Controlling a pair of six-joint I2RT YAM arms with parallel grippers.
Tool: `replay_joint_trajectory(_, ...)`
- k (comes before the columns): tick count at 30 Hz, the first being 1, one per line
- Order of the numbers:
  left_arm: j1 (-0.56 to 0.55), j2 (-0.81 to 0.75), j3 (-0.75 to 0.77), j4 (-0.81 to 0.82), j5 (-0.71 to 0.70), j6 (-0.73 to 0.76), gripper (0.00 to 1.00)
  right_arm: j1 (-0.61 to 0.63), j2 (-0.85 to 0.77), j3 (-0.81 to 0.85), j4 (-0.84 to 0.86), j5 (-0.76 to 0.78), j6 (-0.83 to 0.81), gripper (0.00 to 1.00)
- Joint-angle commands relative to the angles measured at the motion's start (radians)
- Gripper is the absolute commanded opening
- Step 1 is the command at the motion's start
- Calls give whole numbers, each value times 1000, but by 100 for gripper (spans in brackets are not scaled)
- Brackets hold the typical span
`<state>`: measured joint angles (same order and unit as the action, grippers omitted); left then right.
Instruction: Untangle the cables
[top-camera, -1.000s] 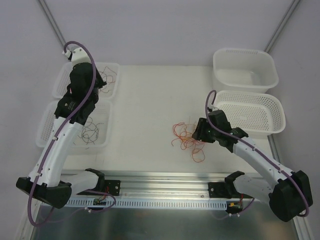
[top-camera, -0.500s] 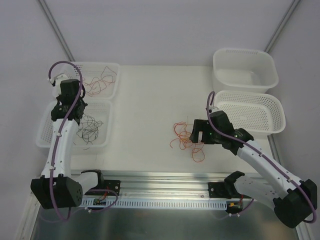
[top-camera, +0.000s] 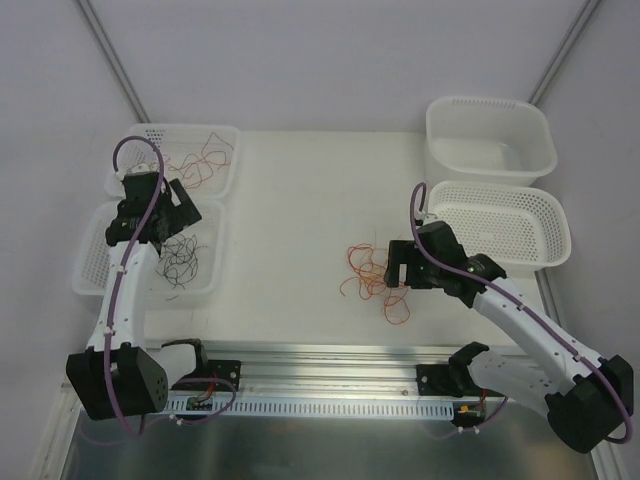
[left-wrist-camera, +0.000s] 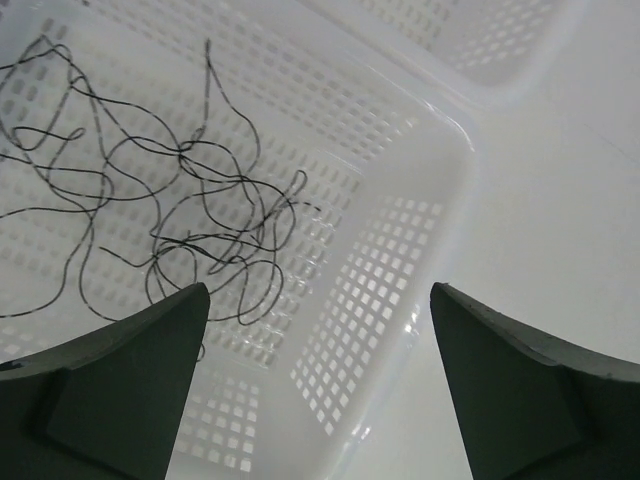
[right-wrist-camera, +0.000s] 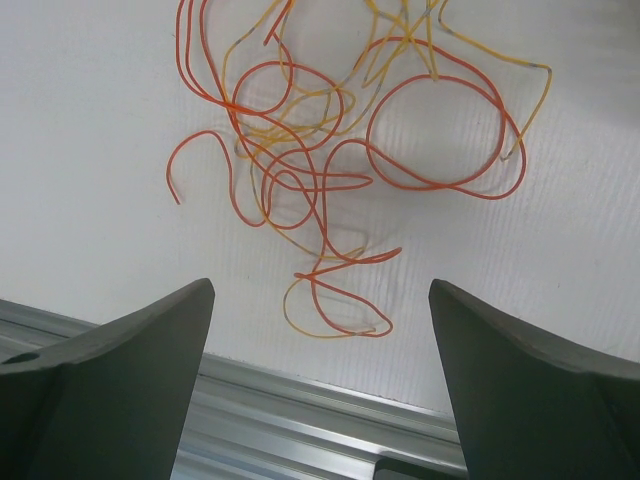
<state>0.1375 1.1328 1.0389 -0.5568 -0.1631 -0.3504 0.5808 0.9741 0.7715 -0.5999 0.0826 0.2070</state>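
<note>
Near edge: a metal rail (top-camera: 330, 375) with both arm bases on it

On the white table (top-camera: 290, 200) just beyond the rail, right of centre, we note a loose tangle of cables (right-wrist-camera: 330, 170), orange, red and pale yellow, lying flat with loops crossing one another. Over its right side hangs the right gripper (right-wrist-camera: 320, 300), fingers spread wide with nothing between them. The wires lie on the table beneath the gap, ungripped

Left side, a little farther: the near left basket (top-camera: 88, 270), white and perforated. The black cables (left-wrist-camera: 170, 210) lie in a loose knot on its floor. We find the left gripper (left-wrist-camera: 315, 330) above the far right corner of this basket, jaws likewise wide apart and holding nothing. The black wires lie below and to the left of its fingers

Right side at about the same depth: a mesh basket (top-camera: 550, 215) near the table's right edge

Farthest: the far left basket (top-camera: 228, 140), just beside the near one, with orange and red cables (top-camera: 205, 160) strewn inside. Opposite it, behind the mesh basket, stands a deeper white basket (top-camera: 535, 130)
</note>
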Motion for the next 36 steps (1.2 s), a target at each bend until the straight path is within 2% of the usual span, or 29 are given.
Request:
replay_joint_trajectory(1, -22, -76, -31, 12, 207, -12, 94, 5, 38, 51, -11, 16, -12, 93)
replay_joint_trajectory(5, -134, -126, -72, 12, 260, -28, 97, 5, 75, 69, 6, 43, 8, 92)
replay_joint_trajectory(6, -207, -137, -88, 12, 257, -33, 97, 5, 90, 72, 11, 55, 12, 92)
replay_joint_trajectory(10, -363, -182, -135, 20, 277, -88, 96, 5, 145, 104, 35, 124, 67, 90)
replay_joint_trajectory(16, -568, -202, -226, 49, 273, -145, 95, 4, 268, 150, 98, 271, 117, 81)
replay_joint_trajectory(18, -588, -197, -243, 49, 289, -141, 94, 1, 311, 188, 109, 295, 111, 77)
replay_joint_trajectory(22, -601, -168, -235, 49, 315, -102, 93, -13, 408, 245, 140, 328, 75, 63)
replay_joint_trajectory(31, -599, -12, -36, 58, 309, 71, 94, -53, 604, 344, 132, 351, 78, 50)
replay_joint_trajectory(36, -599, 70, -37, 122, 342, 94, 94, -52, 666, 361, 132, 358, 78, 37)
